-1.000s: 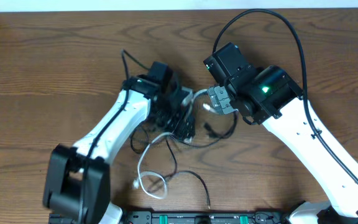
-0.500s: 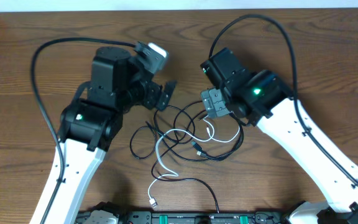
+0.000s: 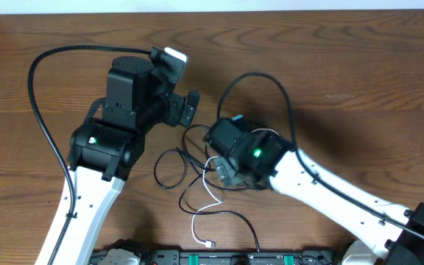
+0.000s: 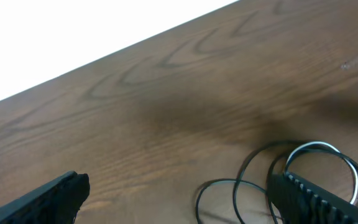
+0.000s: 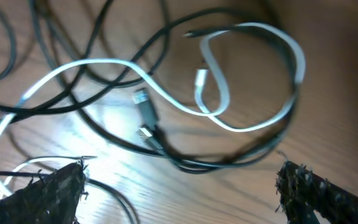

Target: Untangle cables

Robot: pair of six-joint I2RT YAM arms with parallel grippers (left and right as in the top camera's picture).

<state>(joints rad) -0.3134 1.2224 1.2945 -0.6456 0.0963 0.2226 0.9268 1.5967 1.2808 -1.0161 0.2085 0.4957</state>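
Right gripper, jaws spread and empty, is hovering over the cables; the white cable is looping just ahead. I am aiming to pinch one strand only, near its plug. Left gripper is hanging released, cables beside its right finger.

Black and white cables (brown woodgrain table)

Both arms are showing white shells on their long links and black housings at the joints. A small green light is glowing on the left arm and another on the right arm. Thick black wires are arching off each wrist. The right gripper is showing rough, grainy black fingers.
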